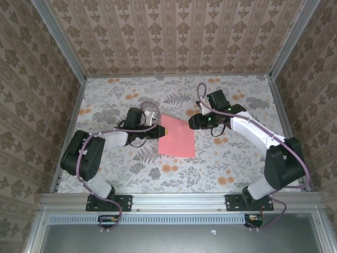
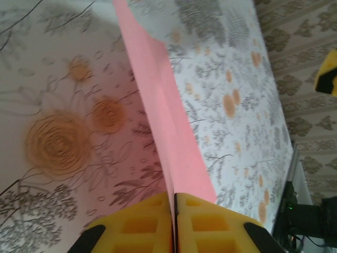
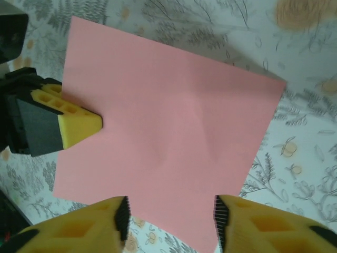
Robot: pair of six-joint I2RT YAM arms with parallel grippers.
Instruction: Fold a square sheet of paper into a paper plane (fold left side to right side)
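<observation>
Paper sheet (image 1: 176, 138) clamped in left pincer (image 1: 163, 128)

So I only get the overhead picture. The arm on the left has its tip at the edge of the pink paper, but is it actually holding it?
Observer: Yes. Its own wrist camera shows the left gripper shut on the square sheet of paper, with the edge pinched between its yellow fingers.
Visitor: And the other arm?
Observer: The right gripper is open. Its fingers stand apart on either side of a corner of the sheet, pinching nothing.
Visitor: Is the paper folded yet?
Observer: No proper fold. The right wrist view shows what looks like a single layer, with only faint wrinkles near the middle.
</observation>
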